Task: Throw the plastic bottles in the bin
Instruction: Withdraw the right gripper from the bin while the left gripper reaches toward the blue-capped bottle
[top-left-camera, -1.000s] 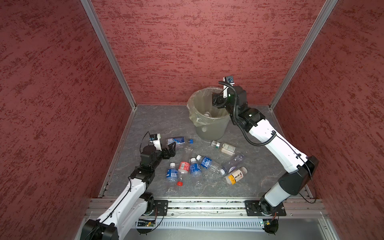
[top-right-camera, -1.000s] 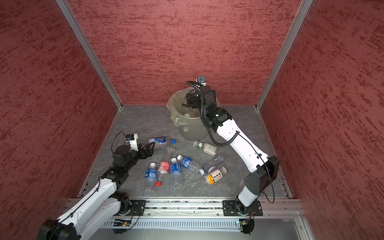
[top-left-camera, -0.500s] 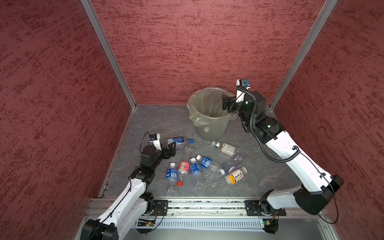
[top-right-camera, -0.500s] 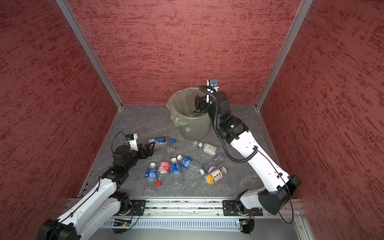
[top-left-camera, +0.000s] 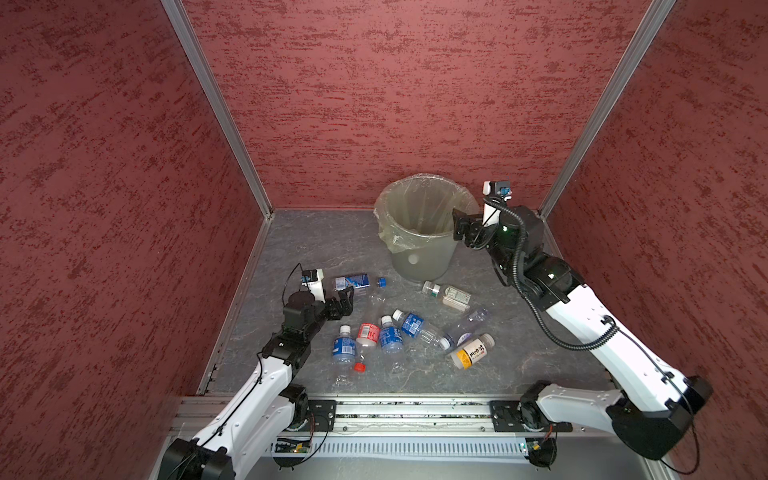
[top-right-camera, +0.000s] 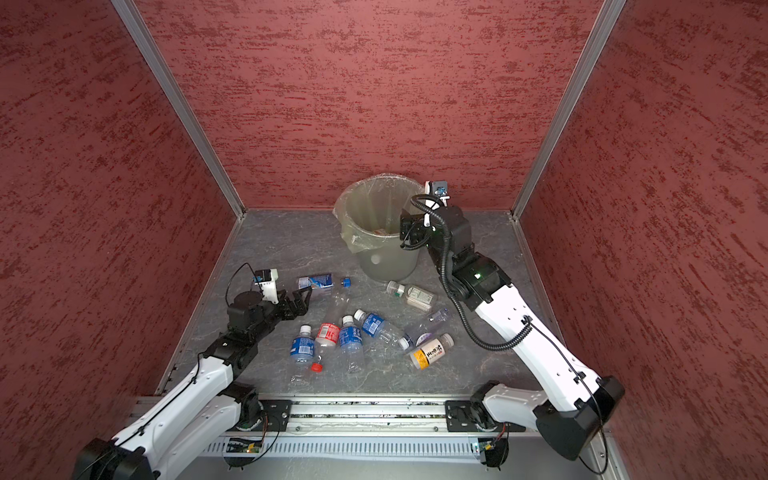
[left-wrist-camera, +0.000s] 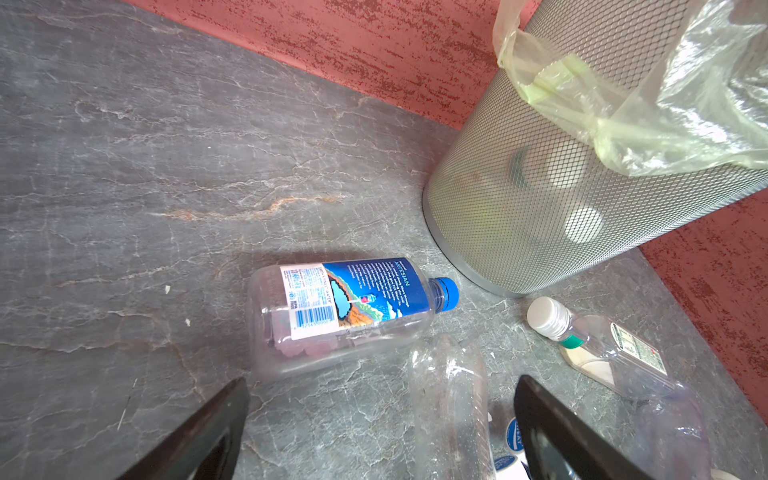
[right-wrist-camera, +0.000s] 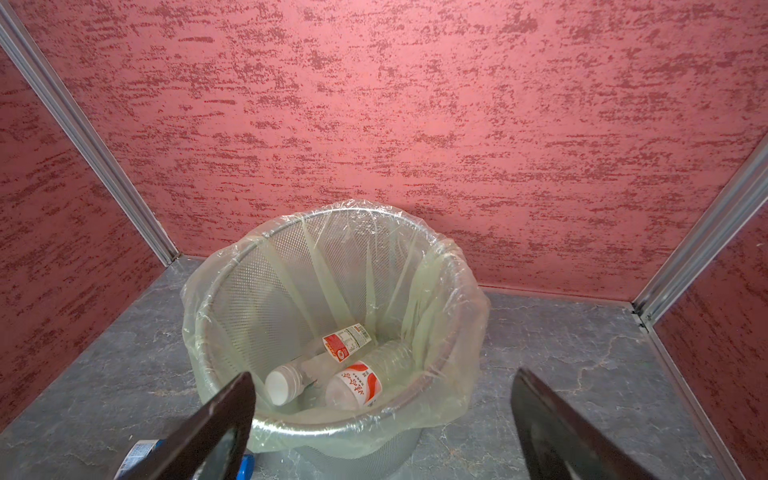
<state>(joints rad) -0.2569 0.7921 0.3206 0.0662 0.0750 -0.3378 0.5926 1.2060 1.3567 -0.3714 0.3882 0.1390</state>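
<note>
The bin (top-left-camera: 419, 253) (top-right-camera: 386, 259) stands at the back, lined with a clear bag. Inside it lie two red-labelled plastic bottles (right-wrist-camera: 357, 382). My right gripper (top-left-camera: 459, 224) (top-right-camera: 405, 226) (right-wrist-camera: 382, 374) hangs open and empty just outside the bin's right rim. Low over the floor, my left gripper (top-left-camera: 347, 297) (top-right-camera: 305, 297) (left-wrist-camera: 382, 382) is open and holds nothing. Just beyond it lies a blue-labelled, blue-capped bottle (top-left-camera: 353, 282) (left-wrist-camera: 345, 303), and a clear crushed bottle (left-wrist-camera: 449, 395) reaches between its fingers. Several more bottles (top-left-camera: 390, 336) (top-right-camera: 353, 336) are scattered mid-floor.
A white-capped bottle (top-left-camera: 449, 293) (left-wrist-camera: 602, 349) lies in front of the bin, a yellow-labelled one (top-left-camera: 471, 351) further forward. Red walls close in the left, back and right. A metal rail (top-left-camera: 415, 411) runs along the front edge.
My right arm has swung back to the right, taking its open gripper from over the bin's mouth to just outside the right rim. The left arm has not moved.
</note>
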